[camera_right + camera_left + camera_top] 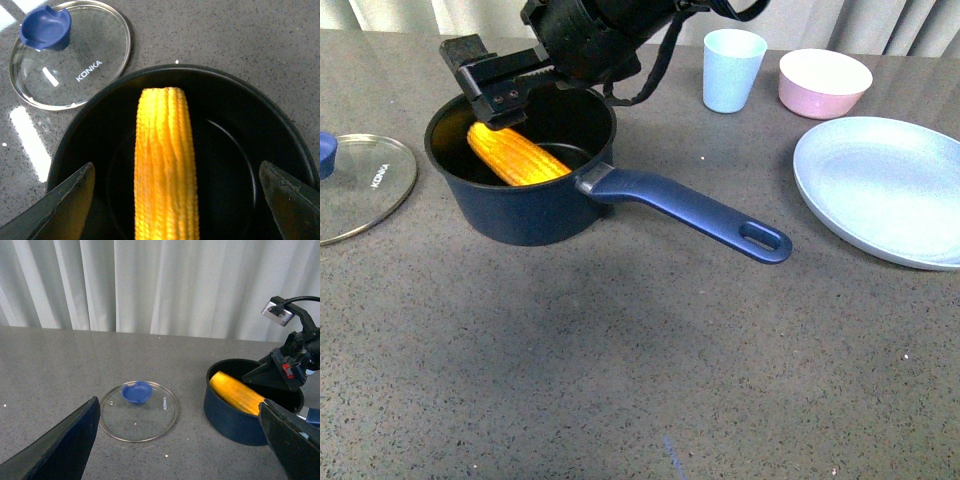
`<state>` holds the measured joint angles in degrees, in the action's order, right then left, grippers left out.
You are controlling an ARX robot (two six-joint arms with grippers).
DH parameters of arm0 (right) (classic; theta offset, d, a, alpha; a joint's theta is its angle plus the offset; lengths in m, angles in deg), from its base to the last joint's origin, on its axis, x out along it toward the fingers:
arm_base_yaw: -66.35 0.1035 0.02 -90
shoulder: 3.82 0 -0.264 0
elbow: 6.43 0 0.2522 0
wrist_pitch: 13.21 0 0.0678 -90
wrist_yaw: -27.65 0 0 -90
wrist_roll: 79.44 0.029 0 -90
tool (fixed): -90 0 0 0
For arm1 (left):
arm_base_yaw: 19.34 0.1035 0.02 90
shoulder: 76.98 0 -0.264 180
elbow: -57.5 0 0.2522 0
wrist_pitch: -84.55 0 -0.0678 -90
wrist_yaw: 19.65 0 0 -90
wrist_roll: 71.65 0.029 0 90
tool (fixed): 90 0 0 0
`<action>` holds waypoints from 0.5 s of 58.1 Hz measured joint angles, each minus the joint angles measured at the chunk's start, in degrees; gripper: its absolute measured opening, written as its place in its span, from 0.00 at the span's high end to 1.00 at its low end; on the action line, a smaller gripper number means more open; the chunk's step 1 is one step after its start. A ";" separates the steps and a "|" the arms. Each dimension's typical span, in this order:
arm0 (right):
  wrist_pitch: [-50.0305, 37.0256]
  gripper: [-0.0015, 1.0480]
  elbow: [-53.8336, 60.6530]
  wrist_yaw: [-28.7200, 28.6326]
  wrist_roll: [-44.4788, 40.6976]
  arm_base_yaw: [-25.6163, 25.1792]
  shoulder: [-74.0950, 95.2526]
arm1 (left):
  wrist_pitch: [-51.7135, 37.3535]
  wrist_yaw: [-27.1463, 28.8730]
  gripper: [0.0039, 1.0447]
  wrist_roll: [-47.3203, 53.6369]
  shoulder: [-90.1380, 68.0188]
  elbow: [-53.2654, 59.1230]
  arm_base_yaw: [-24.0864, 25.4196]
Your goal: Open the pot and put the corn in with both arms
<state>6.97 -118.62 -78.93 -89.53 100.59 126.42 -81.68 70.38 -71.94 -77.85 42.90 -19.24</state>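
Note:
The navy pot [530,215] stands open at the left, its handle [700,210] pointing to the front right. The corn [515,157] lies inside it, one end leaning on the wall. My right gripper [492,92] hovers open just above the pot. In the right wrist view its fingers straddle the corn [165,165] without touching, gripper [177,205] empty. The glass lid [360,185] with its blue knob lies flat on the table left of the pot. My left gripper [180,440] is open and empty, above the table in front of the lid [145,415] and pot [230,415].
A light blue cup [732,68] and a pink bowl [824,82] stand at the back right. A large light blue plate [885,190] lies at the right edge. A white curtain [160,285] hangs behind the table.

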 joint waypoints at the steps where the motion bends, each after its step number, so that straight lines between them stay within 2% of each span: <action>1: -0.63 0.09 0.85 -0.13 0.26 -0.22 -0.52 | 0.00 0.00 0.08 0.00 0.02 0.00 0.00; 19: -14.60 0.09 19.74 -0.13 4.44 -6.93 -20.63 | 0.00 -0.02 0.08 0.00 0.02 0.00 0.00; 29: -21.42 0.09 36.37 2.43 6.38 -13.00 -38.69 | 0.00 0.00 0.08 0.00 0.02 0.00 0.00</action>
<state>-14.45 -82.25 -76.50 -83.14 87.58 87.73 -81.68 70.38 -71.94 -77.83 42.90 -19.24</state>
